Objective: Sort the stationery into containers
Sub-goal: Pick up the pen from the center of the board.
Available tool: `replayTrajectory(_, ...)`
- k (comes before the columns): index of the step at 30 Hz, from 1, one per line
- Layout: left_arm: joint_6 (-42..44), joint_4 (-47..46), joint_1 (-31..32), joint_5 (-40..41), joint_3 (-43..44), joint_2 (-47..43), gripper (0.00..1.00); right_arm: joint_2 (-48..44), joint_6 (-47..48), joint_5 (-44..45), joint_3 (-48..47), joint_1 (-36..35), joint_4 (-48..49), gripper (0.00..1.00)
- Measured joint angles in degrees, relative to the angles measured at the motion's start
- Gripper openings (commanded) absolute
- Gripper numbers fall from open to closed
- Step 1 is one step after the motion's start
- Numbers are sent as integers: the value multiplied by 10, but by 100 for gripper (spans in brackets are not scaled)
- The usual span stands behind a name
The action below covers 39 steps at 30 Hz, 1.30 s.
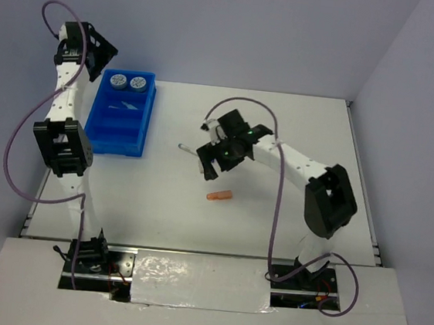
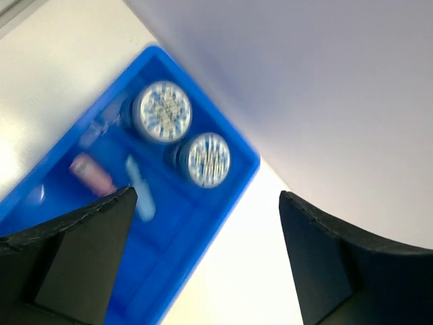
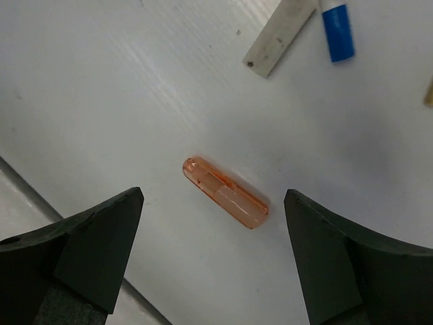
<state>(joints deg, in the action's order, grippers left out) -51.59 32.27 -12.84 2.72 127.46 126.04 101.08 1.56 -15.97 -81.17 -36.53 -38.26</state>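
The blue tray (image 1: 118, 143) stands at the far left of the table. Two round objects (image 2: 162, 112) (image 2: 205, 159) fill its far compartment. A pink stick (image 2: 91, 172) and a light-blue stick (image 2: 140, 188) lie in the compartment beside it. My left gripper (image 1: 104, 57) (image 2: 208, 196) hangs open and empty above the tray's far end. An orange stick (image 3: 225, 193) (image 1: 219, 195) lies on the table, and my right gripper (image 3: 213, 196) (image 1: 210, 166) hovers open over it, a finger on either side, not touching it. The white pen's blue cap (image 3: 337, 30) shows beyond the stick.
A flat grey-white eraser (image 3: 279, 37) lies beside the pen cap. The pen (image 1: 187, 149) rests on the table just left of the right gripper. Grey walls close in behind and to the right of the table.
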Motion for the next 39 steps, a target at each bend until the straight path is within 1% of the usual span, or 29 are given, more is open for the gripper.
replayTrajectory(1,14,15,8,11,9,-17,99,21,17,9,-5,-16,-6,91)
replayTrajectory(3,43,53,30,41,-25,-78,99,53,43,19,-5,-31,-12,89)
replayTrajectory(6,77,86,62,66,-181,-218,99,64,76,30,10,-38,-20,89)
replayTrajectory(9,101,104,71,68,-333,-339,99,55,100,48,41,-44,-15,89)
replayTrajectory(11,113,116,65,64,-393,-379,99,55,109,61,59,-52,-12,89)
replayTrajectory(14,128,128,57,55,-445,-395,99,64,118,75,66,-61,-12,86)
replayTrajectory(17,144,148,57,48,-458,-395,99,84,121,80,64,-65,-7,84)
replayTrajectory(19,156,155,57,46,-457,-401,99,90,122,85,66,-70,-3,80)
replayTrajectory(20,160,157,58,45,-456,-405,99,90,122,91,67,-72,-1,71)
replayTrajectory(22,171,160,57,44,-456,-419,99,90,123,117,71,-80,8,61)
replayTrajectory(23,172,161,57,44,-456,-427,99,91,121,130,73,-87,10,49)
replayTrajectory(24,174,160,57,43,-458,-438,99,94,120,143,72,-94,12,44)
replayTrajectory(25,174,160,57,42,-460,-444,99,96,115,150,70,-101,11,31)
replayTrajectory(26,174,161,57,37,-464,-457,99,97,112,160,66,-108,11,25)
replayTrajectory(28,177,163,57,26,-468,-473,99,100,99,181,62,-118,13,17)
replayTrajectory(31,184,163,57,-8,-468,-482,99,94,74,181,64,-120,17,16)
replayTrajectory(35,169,152,67,-98,-472,-483,99,46,6,129,91,-120,46,14)
replayTrajectory(36,160,145,76,-118,-476,-484,99,22,-19,109,95,-120,59,11)
replayTrajectory(39,115,115,136,-173,-497,-489,99,-48,-86,61,92,-119,112,10)
